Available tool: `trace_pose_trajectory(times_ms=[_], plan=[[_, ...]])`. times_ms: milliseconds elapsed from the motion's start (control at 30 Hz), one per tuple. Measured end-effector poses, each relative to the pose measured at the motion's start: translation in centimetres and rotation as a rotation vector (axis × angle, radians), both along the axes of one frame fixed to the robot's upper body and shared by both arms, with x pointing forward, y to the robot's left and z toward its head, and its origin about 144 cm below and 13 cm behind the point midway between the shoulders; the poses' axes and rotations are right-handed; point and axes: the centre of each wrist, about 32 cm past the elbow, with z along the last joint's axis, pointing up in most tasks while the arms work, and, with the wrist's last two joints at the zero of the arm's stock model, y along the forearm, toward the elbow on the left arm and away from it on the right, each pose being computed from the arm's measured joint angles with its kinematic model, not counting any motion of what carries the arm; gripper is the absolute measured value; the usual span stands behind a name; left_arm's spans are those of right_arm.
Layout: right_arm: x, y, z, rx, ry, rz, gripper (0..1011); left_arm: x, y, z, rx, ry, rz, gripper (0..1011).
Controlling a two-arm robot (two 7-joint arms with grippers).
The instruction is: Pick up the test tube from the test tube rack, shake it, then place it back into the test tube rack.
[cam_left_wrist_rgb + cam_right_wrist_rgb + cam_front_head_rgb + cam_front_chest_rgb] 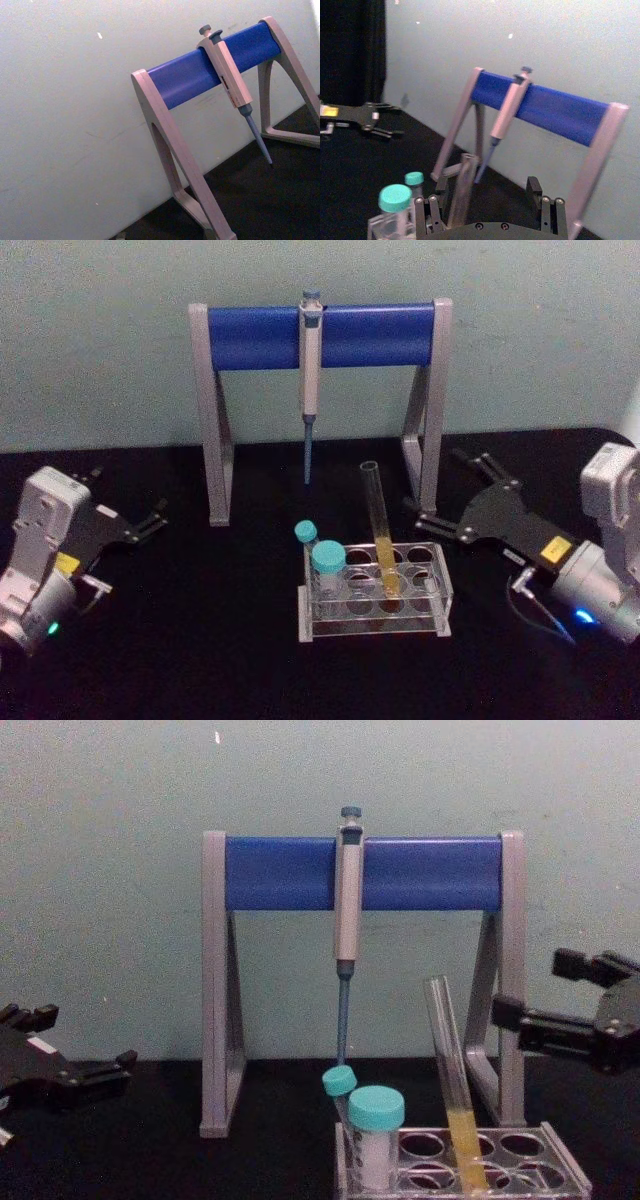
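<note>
Right gripper (pixel 442 480): fingers spread, right of the test tube (pixel 380 530).
Grasp: clamp glass above the test tube rack (pixel 375 625); lift straight.
Left gripper (pixel 130 495): parked left, fingers spread.

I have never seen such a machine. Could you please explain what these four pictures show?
It is a robot with two arms, each ending in a pincer. One picture is from its head, one from its chest, one from each wrist. On the black table stand a rack holding a long tube with yellow liquid and two capped tubes, and behind it a stand with a pipette. The left pincer and right pincer are open, holding nothing.
</note>
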Motion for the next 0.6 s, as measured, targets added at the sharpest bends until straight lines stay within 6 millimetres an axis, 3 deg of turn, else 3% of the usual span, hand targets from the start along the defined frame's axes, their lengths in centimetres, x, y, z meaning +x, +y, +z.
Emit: trace_pose_trajectory(times_ms=[600], plan=[[3.2,2.6,0.2,-0.027,0.183,0.058,1000,0.0,0.0,0.0,0.0,0.0,0.0,1001]])
